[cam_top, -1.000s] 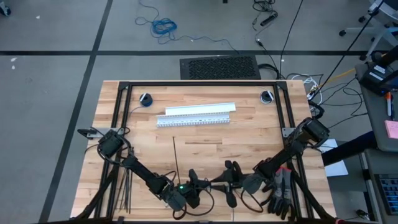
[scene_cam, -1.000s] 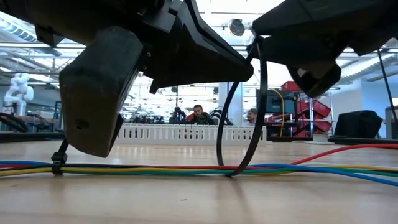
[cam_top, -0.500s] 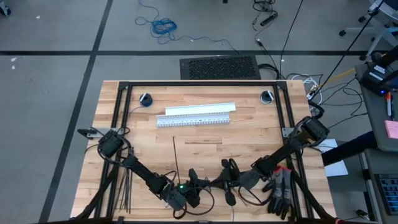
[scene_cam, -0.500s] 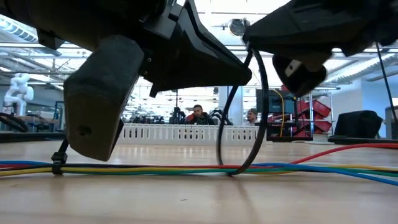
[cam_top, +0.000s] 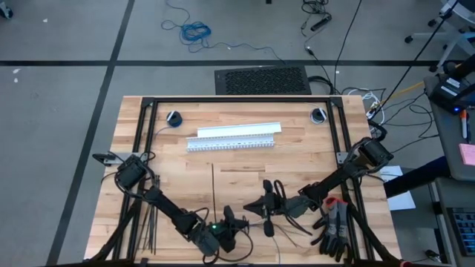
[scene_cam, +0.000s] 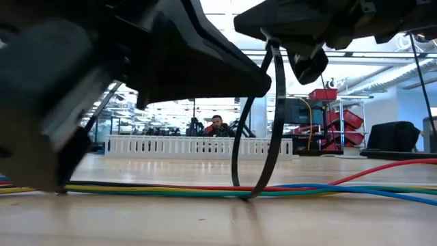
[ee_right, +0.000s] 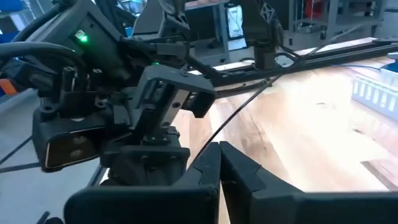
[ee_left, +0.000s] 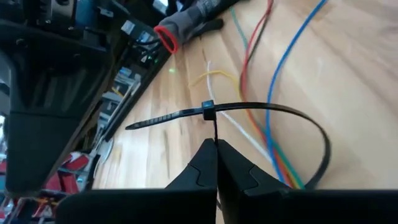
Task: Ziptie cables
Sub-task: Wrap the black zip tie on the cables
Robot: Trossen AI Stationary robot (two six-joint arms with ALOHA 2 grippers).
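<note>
Left tool [cam_top: 228, 222], near front edge of worktop [cam_top: 297, 159], fingers pressed together, pinching looped ziptie [ee_left: 273, 111] just below its head. Spare zipties [cam_top: 151, 226] flat on worktop by left arm's base, well apart from the loop. Another straight black strip [cam_top: 214, 189] on worktop betw. the arms, running away from front edge.

Cables [scene_cam: 205, 188]: red, blue, yellow, green strands lying along front of worktop, low view shows them flat on the wood. Looped ziptie passes under & around them, loop standing upright over the bundle; tail sticking out sideways past the head in left wrist view. Cable ends splayed out beyond the loop in that view.

Right tool [cam_top: 267, 202] just beside left tool, centre-front, fingers closed tight but empty, raised clear of the loop. White slotted channel [cam_top: 234, 137] farther back, mid-worktop. Dark gloves [cam_top: 335, 226] at right front corner. Person [scene_cam: 218, 126] seated in room behind, far off.
</note>
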